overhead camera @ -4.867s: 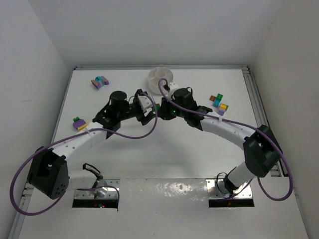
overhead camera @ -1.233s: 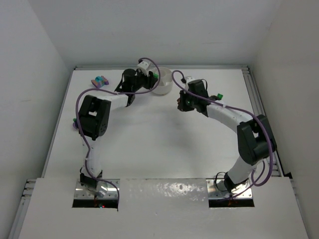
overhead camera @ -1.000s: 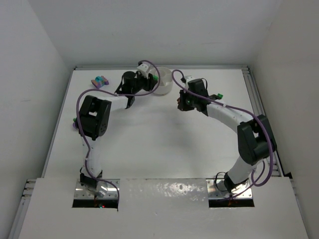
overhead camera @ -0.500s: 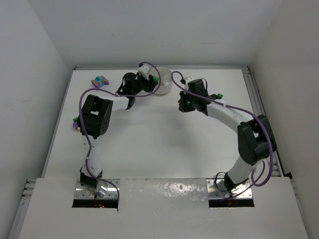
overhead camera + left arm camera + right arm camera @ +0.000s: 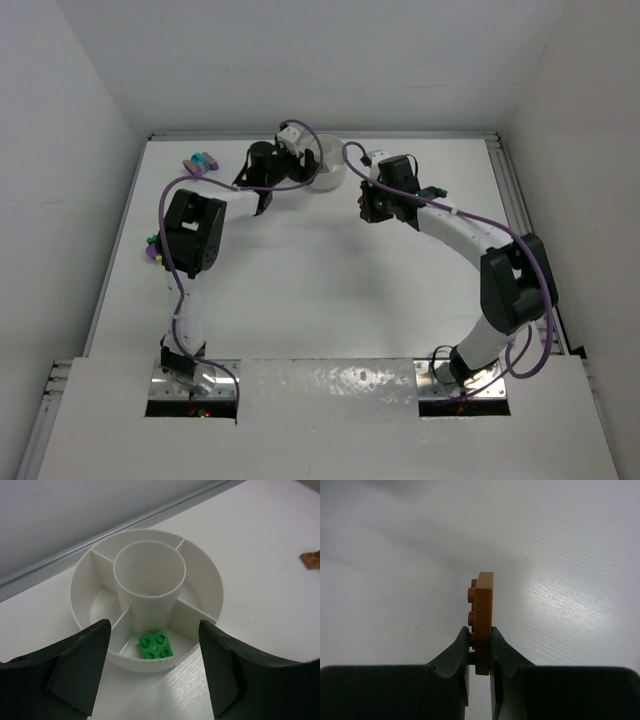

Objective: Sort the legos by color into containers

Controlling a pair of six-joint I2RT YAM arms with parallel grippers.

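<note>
The round white dish (image 5: 210, 587) has a tall central well and curved sections around it. One green lego (image 5: 156, 645) lies in its nearest section. My left gripper (image 5: 155, 677) is open and empty, its jaws wide apart just in front of the dish rim. In the top view it (image 5: 303, 163) sits at the dish's (image 5: 332, 176) left side. My right gripper (image 5: 480, 636) is shut on a thin orange lego (image 5: 484, 611), held on edge above bare table. In the top view it (image 5: 369, 208) is right of the dish.
A cluster of pink, teal and purple legos (image 5: 202, 162) lies at the back left. A purple, yellow and green group (image 5: 153, 249) lies at the left edge, partly behind the left arm. An orange piece (image 5: 311, 560) shows at the right edge of the left wrist view.
Since 4.9 s ago the left arm has moved from mid-table to the back beside the dish, and the right arm mainly to the right. In the last second the left wrist shifted slightly toward the dish; the right arm barely moved.
</note>
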